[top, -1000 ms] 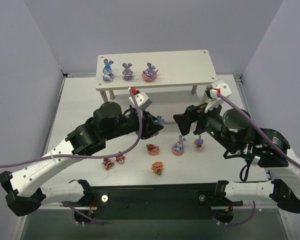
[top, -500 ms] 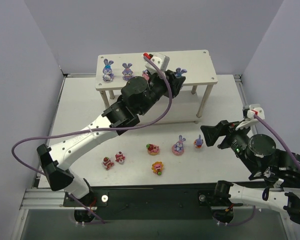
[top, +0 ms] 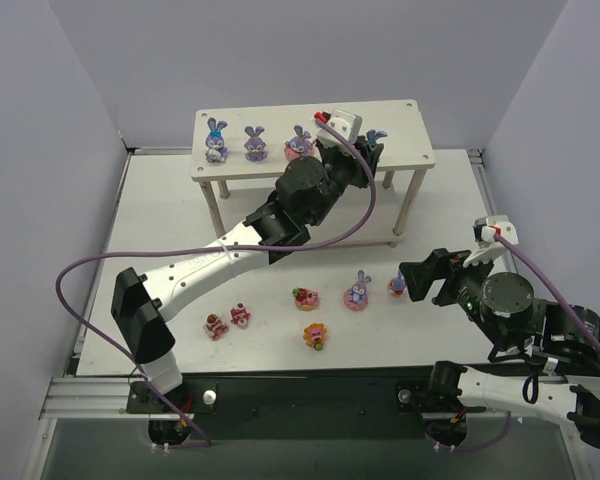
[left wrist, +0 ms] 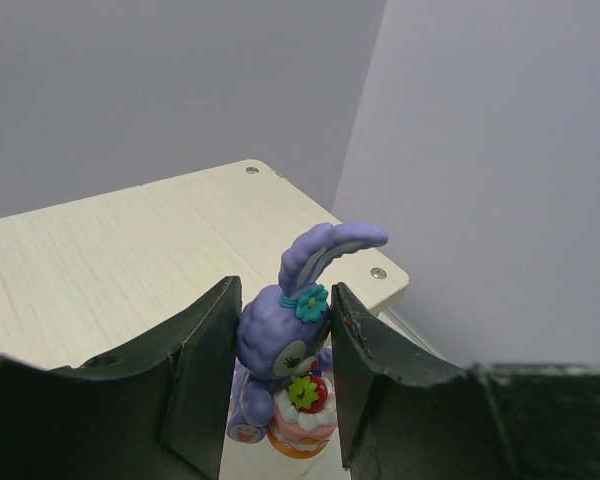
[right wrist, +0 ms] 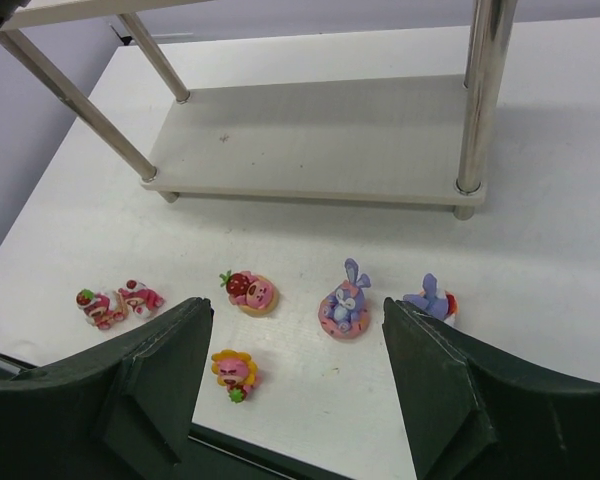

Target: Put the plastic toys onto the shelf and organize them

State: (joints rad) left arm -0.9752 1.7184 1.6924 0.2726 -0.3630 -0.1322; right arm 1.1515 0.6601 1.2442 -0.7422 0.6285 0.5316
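Over at the upper middle of the overhead view, the left gripper [top: 368, 152] is clamped on a purple long-eared bunny [left wrist: 285, 345] with a teal flower on its head and a strawberry cake at its front, one dark finger [left wrist: 205, 375] on each side. It holds the bunny over the right part of the pale wooden shelf's [top: 405, 118] top board; I cannot tell whether the toy touches the wood. Three more bunnies [top: 255, 143] stand in a row on the left part of that board. At the lower right, the right gripper [top: 420, 281] hangs above the white table [top: 160, 210] with its fingers spread apart and nothing between them. Below it lie a bunny on a pink ring [right wrist: 344, 305], a tipped bunny [right wrist: 430, 300], a strawberry piece [right wrist: 249, 289], a yellow flower-like piece [right wrist: 233, 372] and two small red-pink pieces [right wrist: 115, 303] side by side.
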